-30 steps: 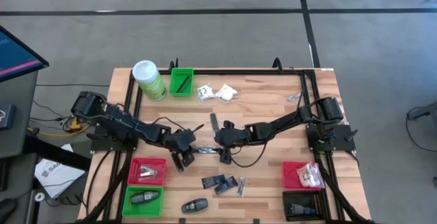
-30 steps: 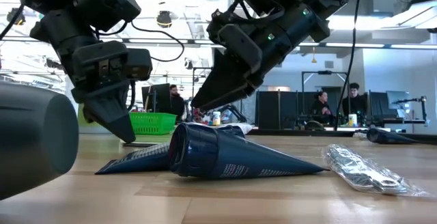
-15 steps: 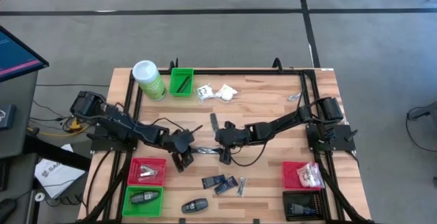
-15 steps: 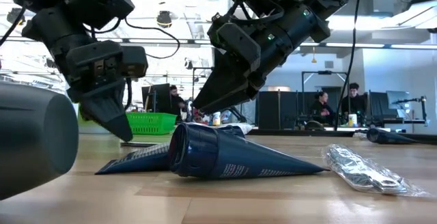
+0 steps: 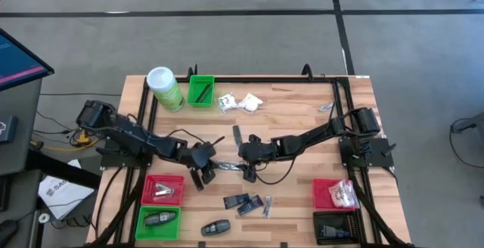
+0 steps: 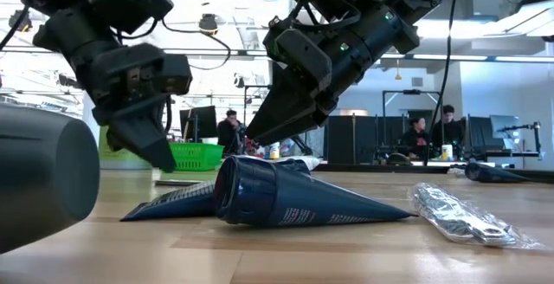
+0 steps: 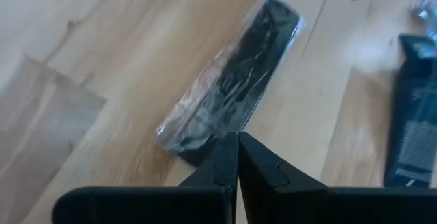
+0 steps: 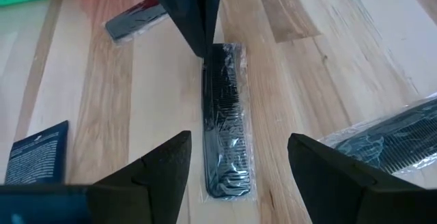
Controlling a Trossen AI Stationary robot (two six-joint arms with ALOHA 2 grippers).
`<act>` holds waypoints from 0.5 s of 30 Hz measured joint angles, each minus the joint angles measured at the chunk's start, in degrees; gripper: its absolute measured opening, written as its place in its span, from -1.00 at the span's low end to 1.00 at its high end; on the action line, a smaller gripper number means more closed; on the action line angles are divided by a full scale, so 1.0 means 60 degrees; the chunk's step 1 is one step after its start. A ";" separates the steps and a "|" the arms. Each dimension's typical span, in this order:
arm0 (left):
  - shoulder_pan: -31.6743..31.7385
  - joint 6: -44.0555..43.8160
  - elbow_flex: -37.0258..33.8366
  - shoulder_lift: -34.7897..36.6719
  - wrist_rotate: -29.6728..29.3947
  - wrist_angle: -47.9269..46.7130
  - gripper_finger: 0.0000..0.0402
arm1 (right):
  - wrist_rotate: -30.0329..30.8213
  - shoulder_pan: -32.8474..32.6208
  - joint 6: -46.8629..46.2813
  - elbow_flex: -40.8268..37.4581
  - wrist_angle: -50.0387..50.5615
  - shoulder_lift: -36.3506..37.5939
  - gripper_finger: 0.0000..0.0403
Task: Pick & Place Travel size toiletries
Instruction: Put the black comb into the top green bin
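Observation:
A black comb in clear wrap point(image 8: 225, 115) lies flat on the wooden table point(image 5: 302, 119) near its middle. My left gripper point(image 7: 237, 142) is shut, its tip standing at one end of the comb point(image 7: 232, 87). My right gripper point(image 8: 235, 179) is open at the comb's other end, one finger on either side, apart from it. In the high view the comb point(image 5: 227, 167) lies between my left gripper point(image 5: 203, 176) and right gripper point(image 5: 246, 172). Dark blue packets point(image 5: 238, 201), a silvery packet point(image 5: 267, 205), a black oval piece point(image 5: 216, 227) and white sachets point(image 5: 240, 102) lie loose. My left gripper's shut fingers point(image 8: 198, 19) slant down at the end of the comb's wrap point(image 8: 217, 54) that lies toward the table's left. I cannot tell whether the tip touches the wrap or hangs just above it. The comb lies flat on the table.
A green canister point(image 5: 165, 88) and a green bin point(image 5: 201, 91) stand at the far left. Red point(image 5: 162, 190) and green point(image 5: 157, 219) bins sit at the near left, red point(image 5: 335, 193) and black point(image 5: 336, 227) bins at the near right. A second wrapped comb point(image 8: 389, 149) lies beside my right gripper.
My left gripper has tipped a little, and its shut tip has risen slightly from the table. The comb and my right gripper have kept still.

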State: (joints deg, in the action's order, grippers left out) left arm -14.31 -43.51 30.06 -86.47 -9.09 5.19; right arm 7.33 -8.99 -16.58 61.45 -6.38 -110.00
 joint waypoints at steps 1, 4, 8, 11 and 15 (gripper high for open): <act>0.0001 0.0000 0.0000 -0.0059 0.0055 -0.0028 -0.99 | 0.0000 0.0000 0.0000 0.0000 0.0001 0.0000 0.17; 0.0001 -0.0005 0.0007 -0.0228 0.0118 0.0014 -0.99 | 0.0000 0.0000 0.0000 0.0000 0.0019 0.0000 0.17; 0.0001 -0.0007 0.0043 -0.0385 0.0194 0.0135 -0.99 | 0.0000 0.0000 -0.0001 0.0000 0.0022 0.0000 0.17; 0.0001 -0.0040 0.0046 -0.0559 0.0294 0.0172 -0.99 | 0.0000 0.0000 -0.0004 0.0000 0.0031 0.0000 0.17; -0.0001 -0.0066 0.0058 -0.0649 0.0337 0.0146 -0.99 | -0.0156 0.0000 -0.0292 0.0000 0.0109 0.0000 0.17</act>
State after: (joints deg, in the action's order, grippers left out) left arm -14.31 -43.90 30.41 -90.37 -7.07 6.07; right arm 6.40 -8.99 -18.33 61.45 -5.72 -110.00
